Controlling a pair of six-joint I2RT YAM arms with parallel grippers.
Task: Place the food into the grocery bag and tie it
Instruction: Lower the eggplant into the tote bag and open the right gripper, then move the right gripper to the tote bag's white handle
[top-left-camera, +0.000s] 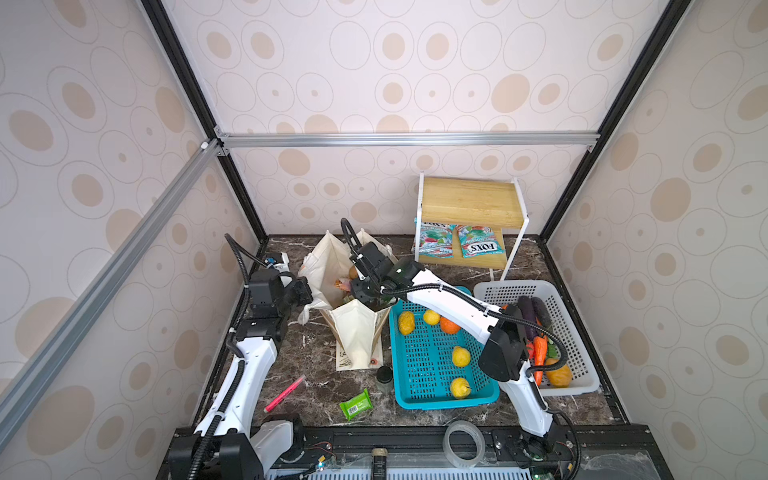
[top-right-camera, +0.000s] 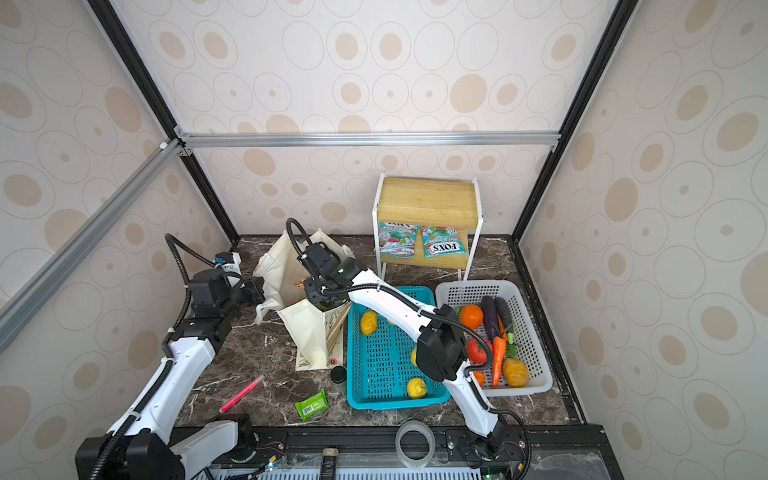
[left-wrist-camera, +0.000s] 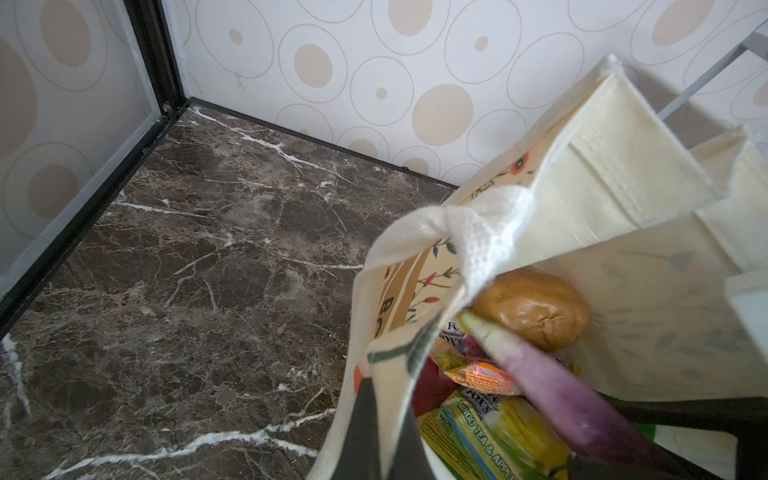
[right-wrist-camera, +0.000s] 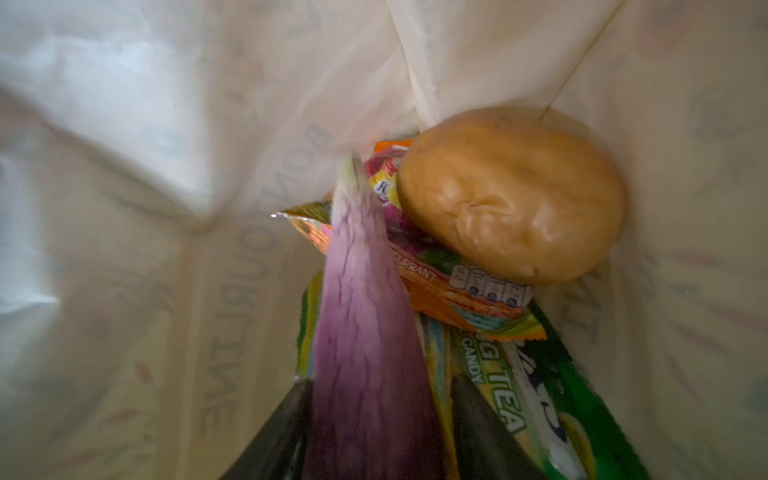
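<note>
The cream grocery bag (top-left-camera: 357, 332) (top-right-camera: 307, 328) stands open at mid-table. My left gripper (top-left-camera: 309, 293) (left-wrist-camera: 386, 436) is shut on the bag's left rim (left-wrist-camera: 399, 374), holding the mouth apart. My right gripper (top-left-camera: 365, 291) (right-wrist-camera: 382, 382) reaches down inside the bag. Its fingers (right-wrist-camera: 478, 415) stand apart around a blurred purple-and-white tapered vegetable (right-wrist-camera: 361, 324) (left-wrist-camera: 561, 395), with a gap on one side. Beneath lie a brown potato (right-wrist-camera: 511, 195) (left-wrist-camera: 536, 307), an orange packet (right-wrist-camera: 457, 291) and a green tea-candy packet (right-wrist-camera: 519, 395).
A blue basket (top-left-camera: 440, 404) with yellow fruits sits right of the bag, and a white basket (top-left-camera: 569, 390) of vegetables beyond it. A bamboo shelf (top-left-camera: 469, 199) holds two packets. In front lie a pink pen (top-left-camera: 284, 392), a green packet (top-left-camera: 355, 404), a dark jar (top-left-camera: 384, 378) and a tape roll (top-left-camera: 463, 442).
</note>
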